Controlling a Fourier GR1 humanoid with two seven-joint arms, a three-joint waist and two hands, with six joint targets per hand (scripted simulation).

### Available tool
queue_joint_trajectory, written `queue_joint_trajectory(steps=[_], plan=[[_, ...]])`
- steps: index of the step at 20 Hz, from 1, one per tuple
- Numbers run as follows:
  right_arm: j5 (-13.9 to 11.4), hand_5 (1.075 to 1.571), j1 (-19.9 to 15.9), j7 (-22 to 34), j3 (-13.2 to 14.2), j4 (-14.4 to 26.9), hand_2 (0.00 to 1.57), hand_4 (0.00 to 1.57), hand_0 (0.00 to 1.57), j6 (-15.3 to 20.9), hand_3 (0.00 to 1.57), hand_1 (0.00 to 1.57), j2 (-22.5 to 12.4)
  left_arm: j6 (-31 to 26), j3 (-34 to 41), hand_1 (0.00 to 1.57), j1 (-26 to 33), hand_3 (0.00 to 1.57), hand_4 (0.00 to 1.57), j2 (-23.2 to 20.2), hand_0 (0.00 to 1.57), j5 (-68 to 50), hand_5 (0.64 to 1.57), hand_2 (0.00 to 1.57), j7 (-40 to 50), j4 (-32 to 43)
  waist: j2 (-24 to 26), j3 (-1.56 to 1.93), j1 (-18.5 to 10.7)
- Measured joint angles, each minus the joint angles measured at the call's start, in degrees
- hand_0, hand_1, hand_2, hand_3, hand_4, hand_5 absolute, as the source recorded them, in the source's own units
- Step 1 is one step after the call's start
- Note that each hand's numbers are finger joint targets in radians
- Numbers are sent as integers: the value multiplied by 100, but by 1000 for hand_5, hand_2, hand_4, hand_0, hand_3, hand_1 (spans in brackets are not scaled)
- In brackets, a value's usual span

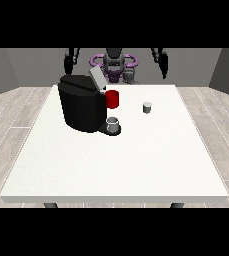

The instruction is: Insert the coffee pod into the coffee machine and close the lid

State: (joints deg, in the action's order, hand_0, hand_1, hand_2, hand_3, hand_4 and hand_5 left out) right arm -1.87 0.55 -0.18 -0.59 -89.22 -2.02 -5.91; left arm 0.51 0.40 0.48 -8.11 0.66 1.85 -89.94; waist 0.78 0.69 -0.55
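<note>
On the white bench (136, 165), right of my coffee machine (81, 102) with its raised lid (97, 79), sits the coffee pod (147, 107). Both hands (71, 61) (160, 57) hang behind, empty; finger spread I cannot tell.

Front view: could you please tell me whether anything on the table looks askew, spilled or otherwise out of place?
Nothing stands out. The black coffee machine stands upright with its lid raised, a grey cup sits on its base and its red pod holder under the lid. The small grey coffee pod stands upright, apart, on the white table. Nothing is spilled.
</note>
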Motion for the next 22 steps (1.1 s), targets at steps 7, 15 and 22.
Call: queue_joint_trajectory(steps=[7,15,22], plan=[[148,1571,-3,1,222,98,0,109,0,87,0,0,98,-179,-115,0,48,0,311,222,0,-78,1571,0,-636,-13,118,-55,100],[280,1571,-122,-482,525,52,0,169,0,518,0,0,382,-353,50,0,-391,0,0,-304,0,347,1571,0,-802,327,-74,-67,350],[254,1571,-269,-607,229,-40,0,228,0,715,0,0,507,-669,489,0,-1224,0,0,-727,0,279,1571,0,-535,1286,-452,-68,630]])
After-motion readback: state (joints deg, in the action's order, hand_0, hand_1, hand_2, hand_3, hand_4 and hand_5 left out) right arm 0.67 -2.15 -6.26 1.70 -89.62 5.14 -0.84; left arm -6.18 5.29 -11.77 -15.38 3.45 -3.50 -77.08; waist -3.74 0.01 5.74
